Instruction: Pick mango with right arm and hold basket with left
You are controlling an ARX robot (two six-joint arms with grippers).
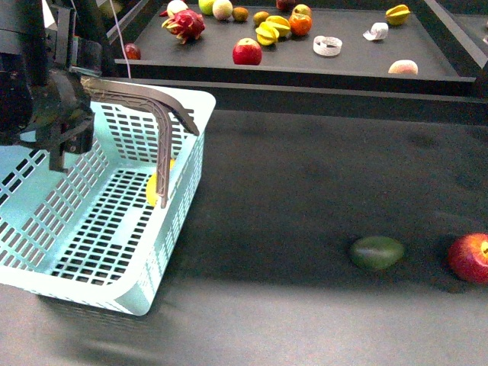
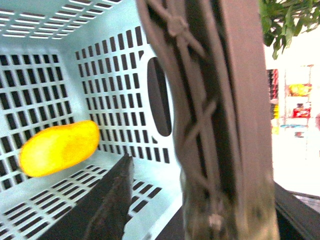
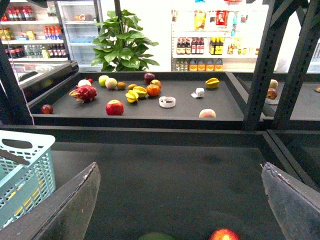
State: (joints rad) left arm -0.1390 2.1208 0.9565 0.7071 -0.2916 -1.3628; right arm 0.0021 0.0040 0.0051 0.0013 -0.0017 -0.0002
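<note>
From my front camera I see the basket (image 1: 114, 229) sitting at the near left of the dark table (image 1: 305, 191), tilted, with its grey-brown handle (image 1: 164, 130) raised over the right side wall. The mango (image 1: 155, 187) lies inside the basket against that right wall, partly hidden behind the handle; my left wrist camera shows it (image 2: 59, 148) resting on the slotted floor near a corner. The left gripper (image 1: 65, 126) hangs over the basket's far left rim, and in the left wrist view the handle (image 2: 215, 115) runs close along the lens with one dark finger (image 2: 107, 200) below it, but I cannot tell whether the jaws are pinching the handle or merely beside it. The right gripper (image 3: 180, 200) does not appear in the front view; its own camera shows both fingers (image 3: 65, 210) spread wide apart with nothing between them, hovering above the table. Beneath it, at the near right, lie a dark green fruit (image 1: 377, 252) and a red apple (image 1: 470, 258), well apart from the basket. On the far side a raised tray (image 1: 427, 65) carries assorted fruit, including another apple (image 1: 247, 52) and a dragon fruit (image 1: 185, 24)
</note>
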